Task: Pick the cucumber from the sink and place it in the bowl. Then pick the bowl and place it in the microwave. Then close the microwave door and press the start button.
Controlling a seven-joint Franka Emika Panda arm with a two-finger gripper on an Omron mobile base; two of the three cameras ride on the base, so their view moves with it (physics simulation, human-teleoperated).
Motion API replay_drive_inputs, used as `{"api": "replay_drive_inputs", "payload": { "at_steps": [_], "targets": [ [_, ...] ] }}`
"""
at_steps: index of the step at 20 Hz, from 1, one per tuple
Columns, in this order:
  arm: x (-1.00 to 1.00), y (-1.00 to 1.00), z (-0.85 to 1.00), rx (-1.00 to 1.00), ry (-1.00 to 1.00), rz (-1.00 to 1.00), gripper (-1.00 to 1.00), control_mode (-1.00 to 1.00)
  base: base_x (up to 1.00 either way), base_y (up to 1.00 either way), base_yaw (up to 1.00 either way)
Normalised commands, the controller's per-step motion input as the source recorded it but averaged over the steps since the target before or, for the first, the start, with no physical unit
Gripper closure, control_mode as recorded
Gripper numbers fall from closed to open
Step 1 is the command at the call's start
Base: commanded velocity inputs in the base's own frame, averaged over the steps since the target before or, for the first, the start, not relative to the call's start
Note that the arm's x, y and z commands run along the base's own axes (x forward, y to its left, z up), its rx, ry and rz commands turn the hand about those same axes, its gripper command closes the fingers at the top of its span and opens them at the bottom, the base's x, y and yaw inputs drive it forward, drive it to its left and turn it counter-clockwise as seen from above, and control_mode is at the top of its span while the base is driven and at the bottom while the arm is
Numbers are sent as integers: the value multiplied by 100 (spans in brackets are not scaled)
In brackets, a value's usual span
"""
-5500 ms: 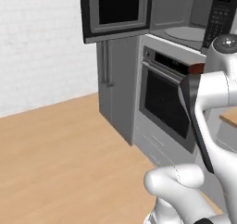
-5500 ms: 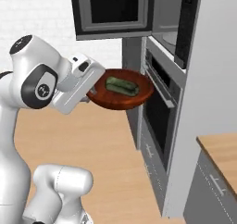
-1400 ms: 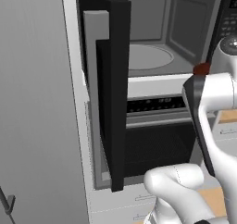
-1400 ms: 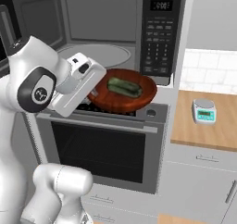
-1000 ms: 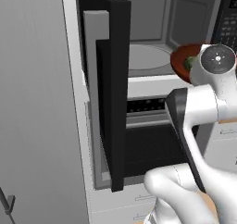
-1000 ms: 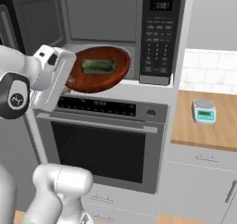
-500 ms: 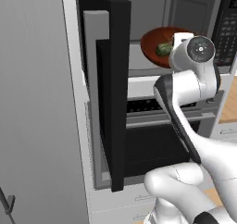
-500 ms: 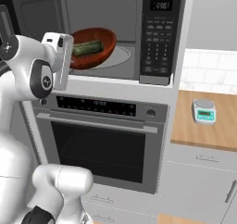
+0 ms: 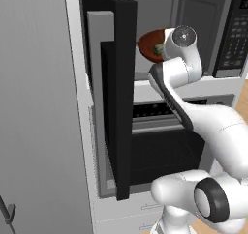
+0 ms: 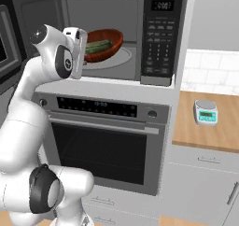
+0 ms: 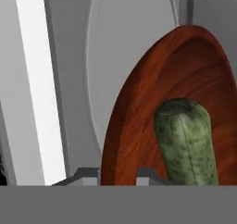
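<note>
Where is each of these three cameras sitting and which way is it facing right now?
Left base view: behind the arm's left, facing the open microwave door and microwave; arm rises lower right.
Right base view: behind the arm's right, facing microwave, scale; arm lower left.
Hand view: on the hand, looking along the end effector at bowl and cucumber.
All share the bowl.

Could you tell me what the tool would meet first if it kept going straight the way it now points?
The tool, shut on the bowl with the cucumber inside, points into the microwave. Beyond the bowl, probably its rear wall; depth is unclear.
</note>
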Motion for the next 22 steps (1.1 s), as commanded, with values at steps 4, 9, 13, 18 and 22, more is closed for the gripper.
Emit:
{"api": "replay_drive_inputs", "payload": {
  "at_steps": [4,9,13,18,22],
  "targets": [
    [81,0,-24,0,18,0,100,-100,0,0,0],
    [32,8,-39,0,7,0,100,-100,0,0,0],
    [45,13,-3,0,0,0,100,-100,0,0,0],
    [10,29,0,0,0,0,-100,-100,0,0,0],
    [-43,19,0,-2,-10,0,-100,-100,0,0,0]
  ]
}}
